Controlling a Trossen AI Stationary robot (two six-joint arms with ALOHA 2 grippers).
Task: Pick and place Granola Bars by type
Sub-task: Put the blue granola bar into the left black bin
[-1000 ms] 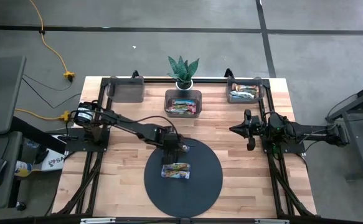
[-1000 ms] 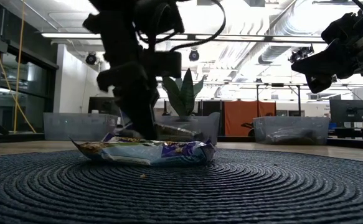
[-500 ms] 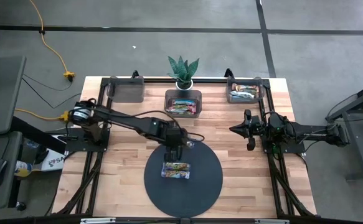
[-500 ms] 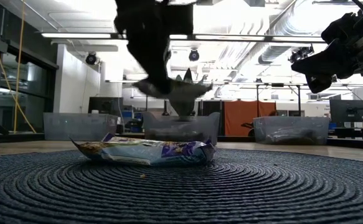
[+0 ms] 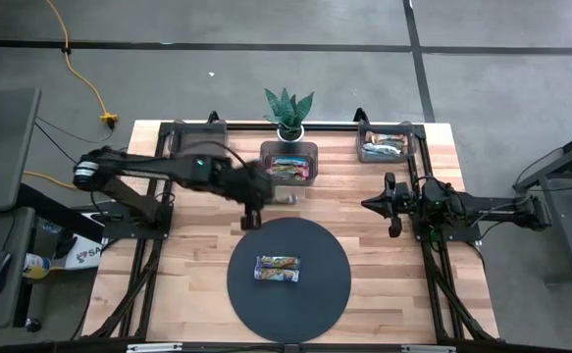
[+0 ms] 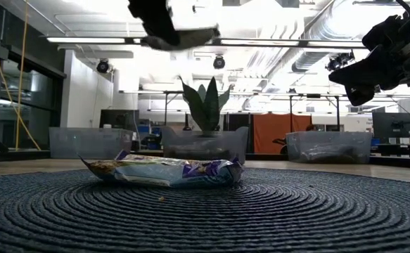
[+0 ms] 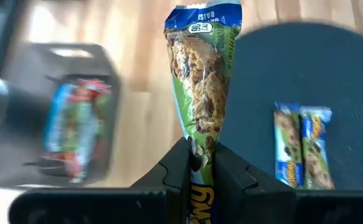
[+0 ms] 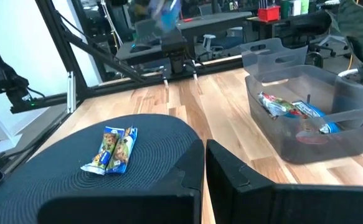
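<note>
Two dark, slim jointed arms, black cables looped along them.

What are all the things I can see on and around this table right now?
Held granola bar: one, green and blue wrapper, in the left gripper above the table near the middle bin.
Bars on mat: two, blue and green, side by side.
Round mat: one, dark, front centre.
Middle bin: one, grey, holds red and blue bars.
Right bin: one, grey, holds bars.
Left bin: one, grey, looks empty.
Plant: one, green, back edge.
Left gripper: shut on the bar.
Right gripper: waiting at the right side.
</note>
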